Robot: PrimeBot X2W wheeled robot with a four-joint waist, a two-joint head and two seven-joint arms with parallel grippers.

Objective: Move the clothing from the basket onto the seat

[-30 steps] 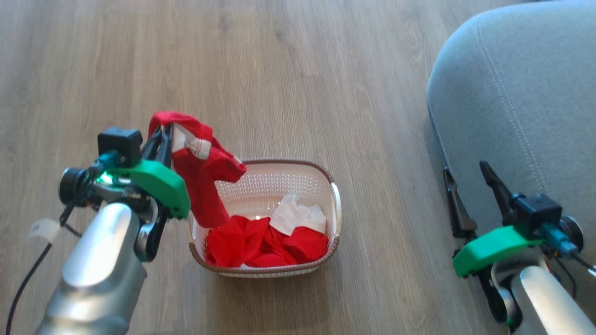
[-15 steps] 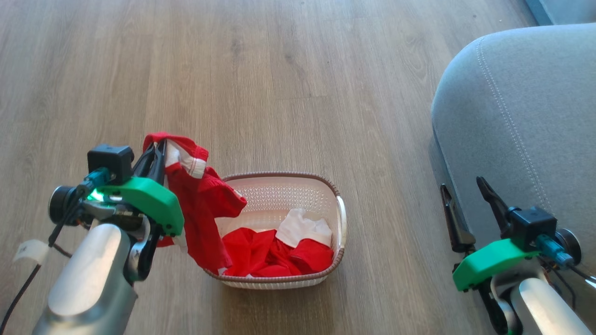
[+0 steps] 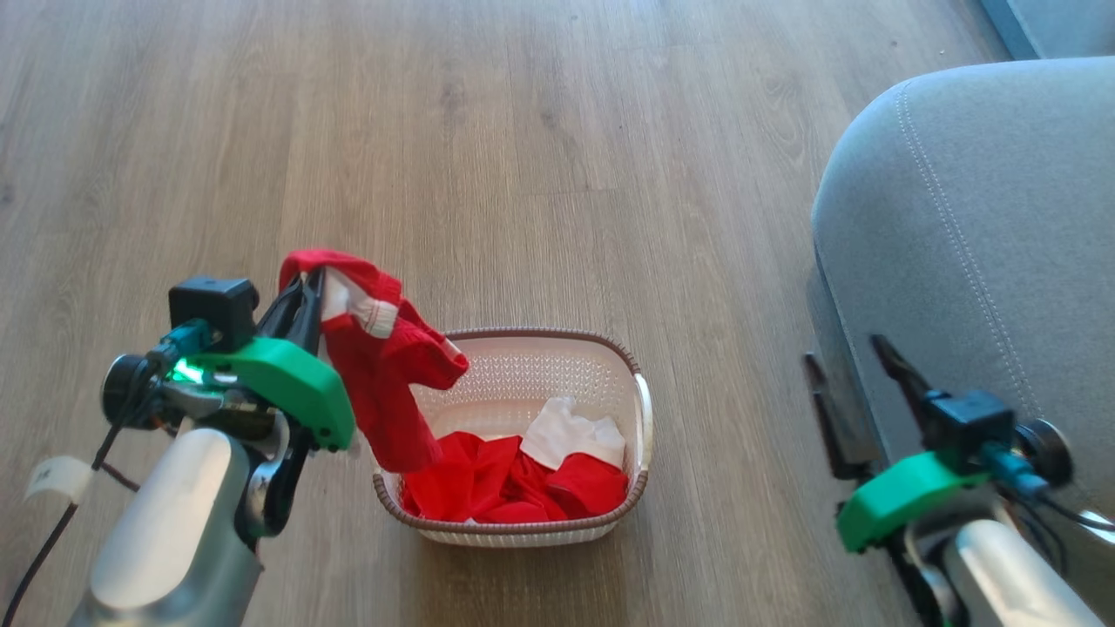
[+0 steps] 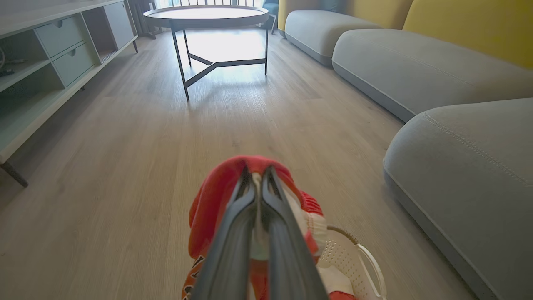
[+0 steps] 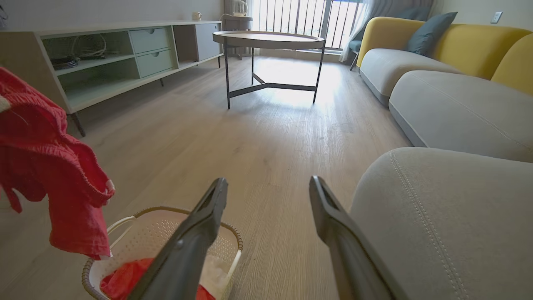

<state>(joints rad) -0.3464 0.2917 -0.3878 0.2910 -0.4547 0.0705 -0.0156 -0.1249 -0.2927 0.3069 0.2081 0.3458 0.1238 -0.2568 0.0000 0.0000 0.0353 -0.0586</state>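
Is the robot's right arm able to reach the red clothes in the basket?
Probably yes. The right end effector is open, only bare floor lies between it and the basket, and the clothes lie uncovered. The garment in the left end effector hangs over the basket's other side.

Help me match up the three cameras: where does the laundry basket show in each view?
Head view: the basket sits at lower centre.
Left wrist view: the basket is at the bottom edge, just right of centre, partly cut off.
Right wrist view: the basket is at the bottom left, also cut off by the edge.
Shared landmark: the grey seat, to the basket's right in every view.
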